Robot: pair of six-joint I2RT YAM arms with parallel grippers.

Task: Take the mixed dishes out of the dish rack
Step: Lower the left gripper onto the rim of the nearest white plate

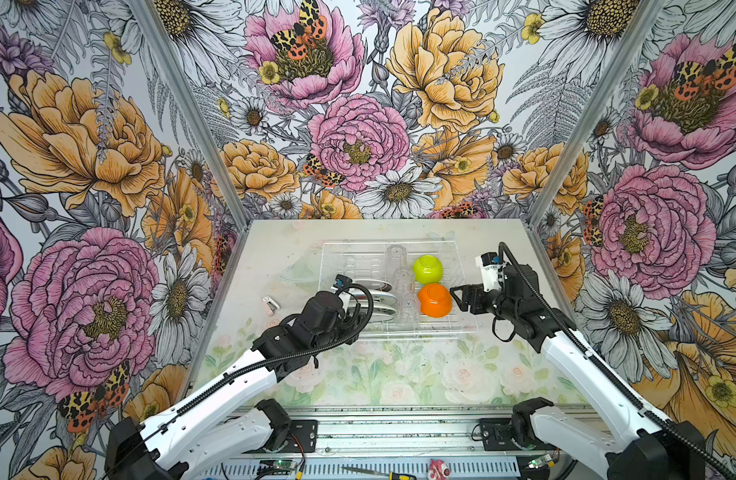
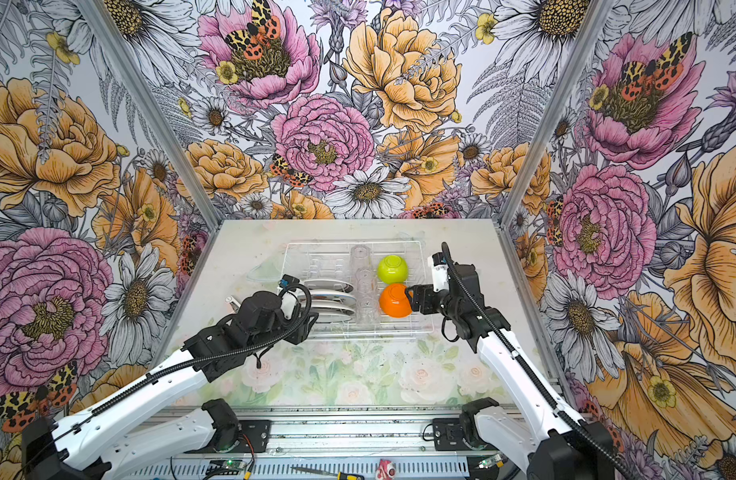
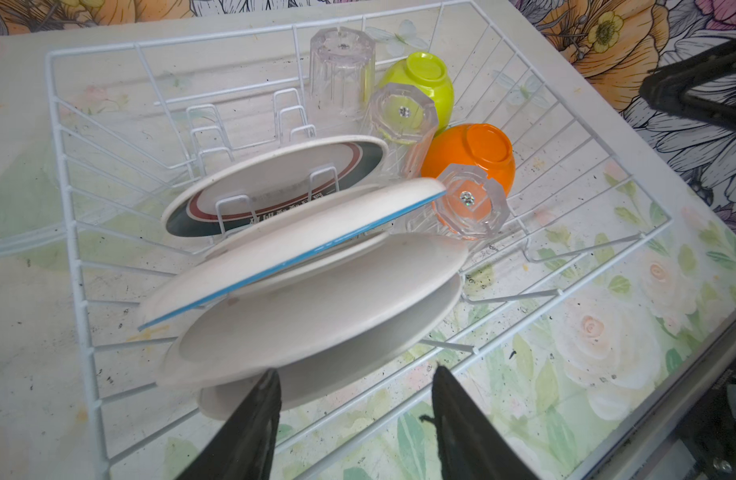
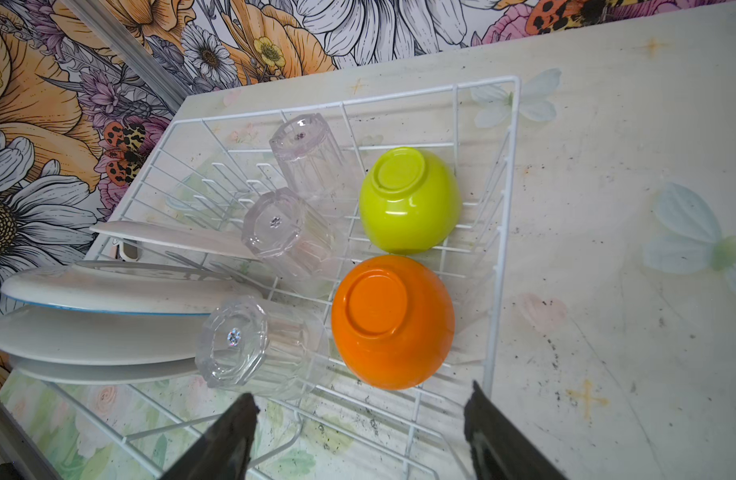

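The white wire-grid dish rack (image 3: 170, 40) sits midway across the pale flower-printed desk (image 1: 399, 374), nearer its far edge, with all the dishes inside it.

At the rack's near left corner hangs the left gripper (image 3: 356, 370). Its black claw is spread and pinches nothing. The rim of a plain round white plate (image 3: 316, 316) lies at its fingertips, probably so it can be nipped by the edge. Beyond it are a blue-edged white plate (image 3: 295, 249) and a teal-and-red-banded white plate (image 3: 274, 183). All lean on edge, propped by the upright wire slots.

Next comes a row of three clear faceted plastic tumblers (image 3: 403, 112), then a lime-green plastic bowl (image 4: 407, 199) and an orange plastic bowl (image 4: 393, 322). All of these are mouth-down, as if to drain.

Just outside the rack's right side, the right gripper (image 4: 363, 390) is spread wide and empty, facing the orange bowl, likely its next pick.

In both top views the left arm's wrist hides its claw, and only the left wrist view shows the gap between the fingers. The plates' coloured edge and bands are also clearest there.
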